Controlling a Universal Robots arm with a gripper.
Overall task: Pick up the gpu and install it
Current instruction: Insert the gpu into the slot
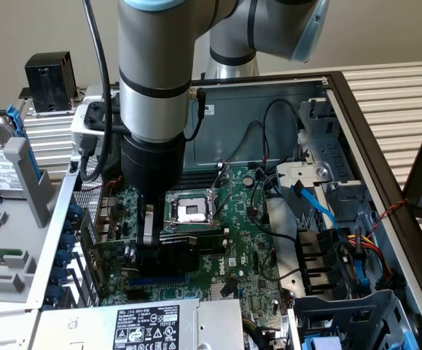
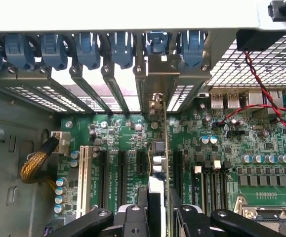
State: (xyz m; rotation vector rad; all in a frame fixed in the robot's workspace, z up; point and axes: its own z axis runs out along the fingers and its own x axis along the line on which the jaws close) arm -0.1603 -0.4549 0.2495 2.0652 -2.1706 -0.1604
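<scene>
In the exterior view, the gripper (image 1: 146,251) reaches down into an open computer case (image 1: 283,109). Its jaws are clamped on the graphics card (image 1: 192,251), which stands on edge low over the green main board (image 1: 247,248), beside the processor socket.

In the wrist view, the gripper (image 2: 161,207) pinches the graphics card (image 2: 160,148) from both sides. The card's metal end meets the rear wall under the blue clips (image 2: 123,47).
</scene>
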